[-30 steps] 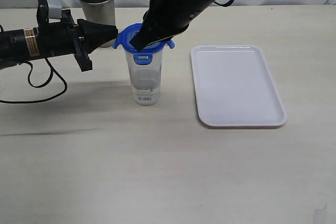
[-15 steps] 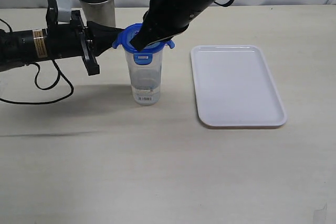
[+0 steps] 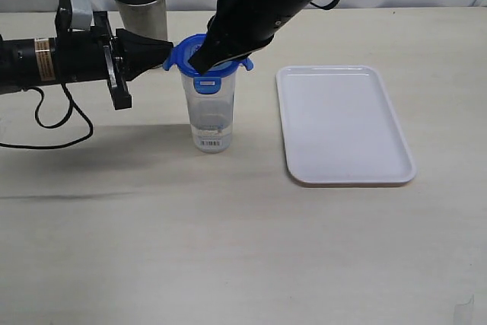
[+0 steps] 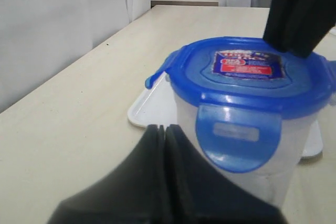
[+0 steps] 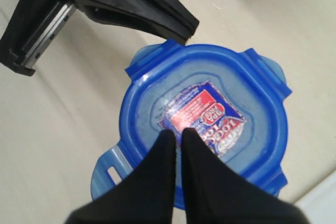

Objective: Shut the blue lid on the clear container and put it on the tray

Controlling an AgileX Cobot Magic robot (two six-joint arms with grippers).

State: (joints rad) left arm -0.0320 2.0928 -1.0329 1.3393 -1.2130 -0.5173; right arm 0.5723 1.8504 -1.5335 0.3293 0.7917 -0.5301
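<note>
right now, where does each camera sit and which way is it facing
Exterior: raised off the table's near edge, looks down across it at the clear container, tray and metal cup; both arms show.
Left wrist: low behind the left fingers, looks sideways at the blue lid.
Right wrist: above the right fingers, looks straight down on the lid.
Shared: both wrist views show the lid's sticker and the other arm's fingers.

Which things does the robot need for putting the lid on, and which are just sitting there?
Needed: blue lid, clear container.
Just sitting there: grey metal cup, white tray.
</note>
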